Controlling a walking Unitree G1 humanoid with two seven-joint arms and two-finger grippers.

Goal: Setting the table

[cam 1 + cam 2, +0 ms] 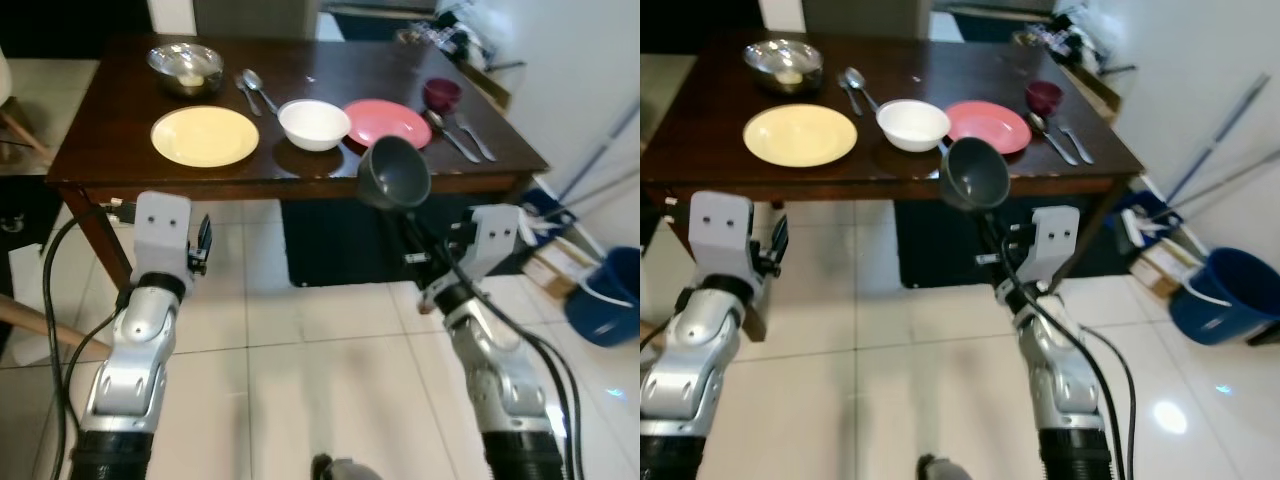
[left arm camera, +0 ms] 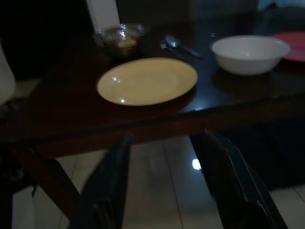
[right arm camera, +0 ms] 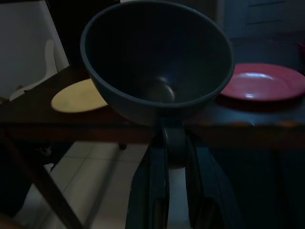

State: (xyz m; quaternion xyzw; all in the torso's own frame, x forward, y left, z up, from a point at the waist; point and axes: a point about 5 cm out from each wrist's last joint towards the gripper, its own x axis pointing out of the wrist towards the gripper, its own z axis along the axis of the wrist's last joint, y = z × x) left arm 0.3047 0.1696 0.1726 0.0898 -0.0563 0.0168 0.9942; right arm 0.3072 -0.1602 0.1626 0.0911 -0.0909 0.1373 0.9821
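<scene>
left gripper (image 2: 164, 183): raised, fingers apart | right gripper (image 3: 176, 143): raised, clamped

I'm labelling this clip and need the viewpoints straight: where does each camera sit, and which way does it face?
Left eye view: on the head, looking down at the table; both silver arms show.
Right eye view: same scene, other stereo eye.
Left wrist view: along the open left gripper toward the yellow plate.
Right wrist view: along the right gripper, shut on the grey bowl.
Shared: both wrist views show the yellow plate and the red plate.
</scene>
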